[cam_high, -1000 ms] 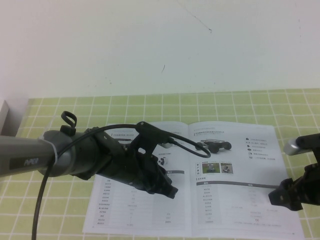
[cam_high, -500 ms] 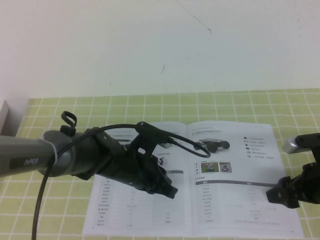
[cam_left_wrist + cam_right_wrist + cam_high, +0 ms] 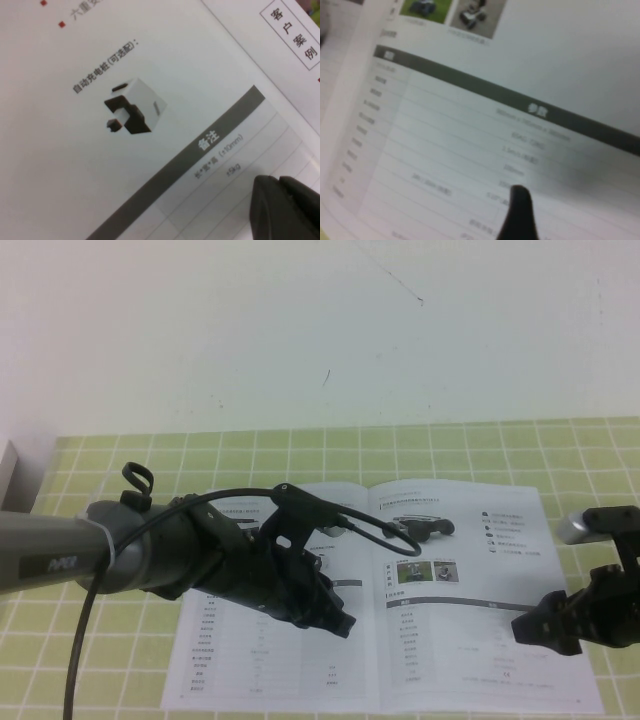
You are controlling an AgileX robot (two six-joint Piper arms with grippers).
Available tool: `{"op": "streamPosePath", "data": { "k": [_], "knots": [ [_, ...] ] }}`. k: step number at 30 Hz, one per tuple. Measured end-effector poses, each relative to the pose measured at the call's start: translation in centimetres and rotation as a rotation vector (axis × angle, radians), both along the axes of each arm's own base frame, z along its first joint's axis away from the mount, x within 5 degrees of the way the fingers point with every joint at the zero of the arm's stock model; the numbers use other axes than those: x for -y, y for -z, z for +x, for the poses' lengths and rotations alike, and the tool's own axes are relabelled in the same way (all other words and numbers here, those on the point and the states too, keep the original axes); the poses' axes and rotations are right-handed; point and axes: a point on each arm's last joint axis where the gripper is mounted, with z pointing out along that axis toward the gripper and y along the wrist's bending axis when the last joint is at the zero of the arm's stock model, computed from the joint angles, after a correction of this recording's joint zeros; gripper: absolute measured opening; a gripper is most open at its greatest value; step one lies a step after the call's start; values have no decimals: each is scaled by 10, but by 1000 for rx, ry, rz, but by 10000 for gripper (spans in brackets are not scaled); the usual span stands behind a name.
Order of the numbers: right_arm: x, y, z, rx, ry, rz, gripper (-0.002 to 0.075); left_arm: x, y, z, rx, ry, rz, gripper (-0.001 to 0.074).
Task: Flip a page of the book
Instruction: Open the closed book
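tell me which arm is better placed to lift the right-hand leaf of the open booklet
Right. The right gripper sits low over the thin white glossy page near its outer edge. The left gripper rests over the white paper booklet's left half, beside the spine.

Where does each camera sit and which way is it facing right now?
High: raised on the robot's side, angled down at the open book; left gripper over its left page, right gripper over its right page.
Left wrist: close over the left page; dark fingertips show.
Right wrist: close over the right page; one fingertip shows.
Shared: high and right wrist both show the two small photos.
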Motion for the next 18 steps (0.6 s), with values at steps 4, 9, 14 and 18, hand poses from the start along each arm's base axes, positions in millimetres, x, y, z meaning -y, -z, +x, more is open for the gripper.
{"op": "streamPosePath", "data": {
  "k": [4,9,14,18],
  "knots": [
    [-2,1,0,-1,-14,14,528,0,0,0,0,2,0,-3],
    [-3,3,0,-2,-28,16,526,0,0,0,4,7,2,-3],
    [-3,1,1,26,-79,-4,460,0,0,0,4,7,2,-3],
    [-5,-15,3,82,-178,-18,242,0,0,0,4,8,2,-3]
  ]
}}
